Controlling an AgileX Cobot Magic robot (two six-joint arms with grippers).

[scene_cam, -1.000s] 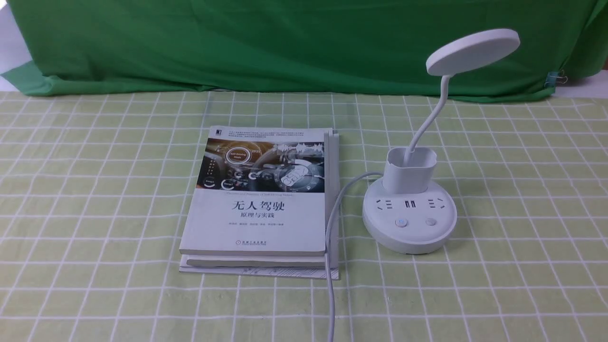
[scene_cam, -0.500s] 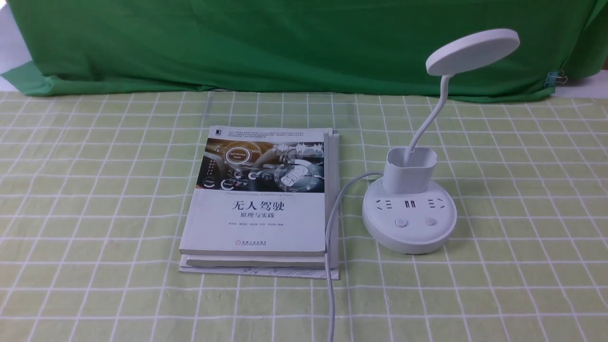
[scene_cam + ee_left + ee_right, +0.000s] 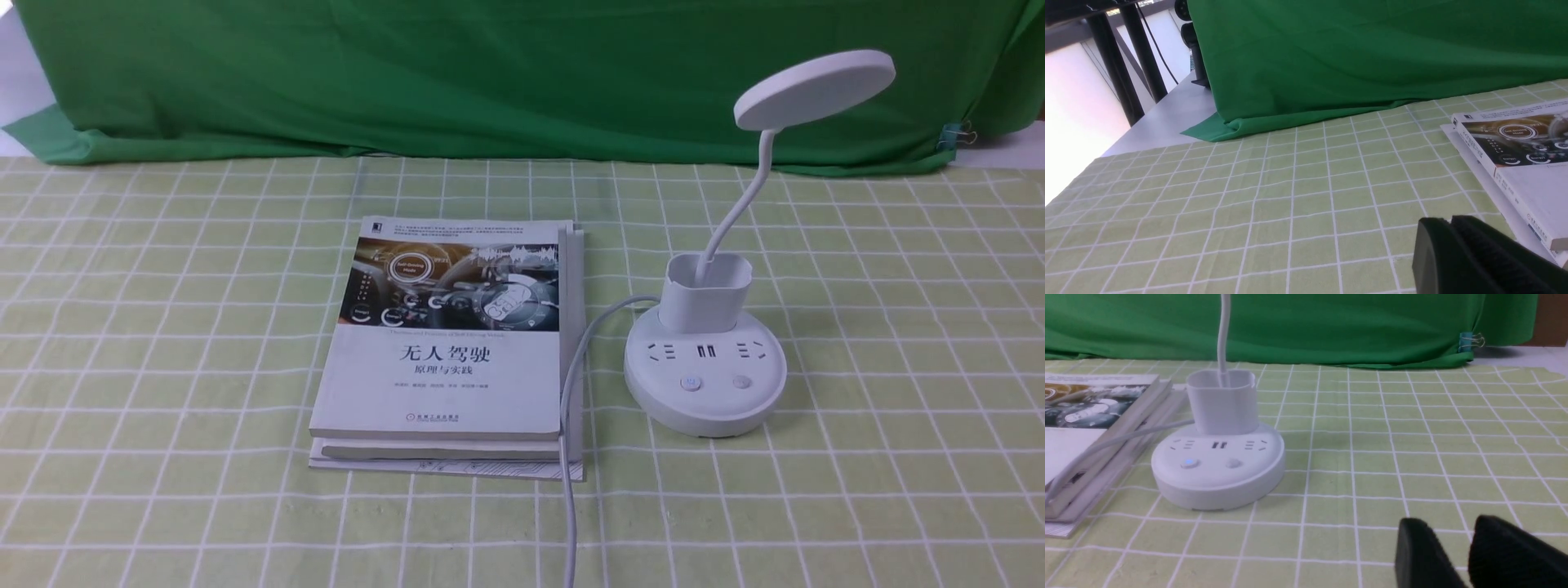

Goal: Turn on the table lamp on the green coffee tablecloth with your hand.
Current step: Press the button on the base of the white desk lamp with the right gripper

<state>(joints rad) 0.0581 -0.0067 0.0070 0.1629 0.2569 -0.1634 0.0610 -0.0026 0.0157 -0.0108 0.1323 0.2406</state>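
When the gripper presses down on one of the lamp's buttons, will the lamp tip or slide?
Probably not tipping: the table lamp sits on a wide, low round base, and both buttons lie well inside its rim. The thin neck carrying the disc head may wobble. A sideways shove could slide it on the green coffee tablecloth.

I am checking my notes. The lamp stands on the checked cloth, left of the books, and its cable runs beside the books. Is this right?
One thing is wrong: the front view shows the lamp right of the books, not left. It stands on the checked cloth, and its cable runs beside the books.
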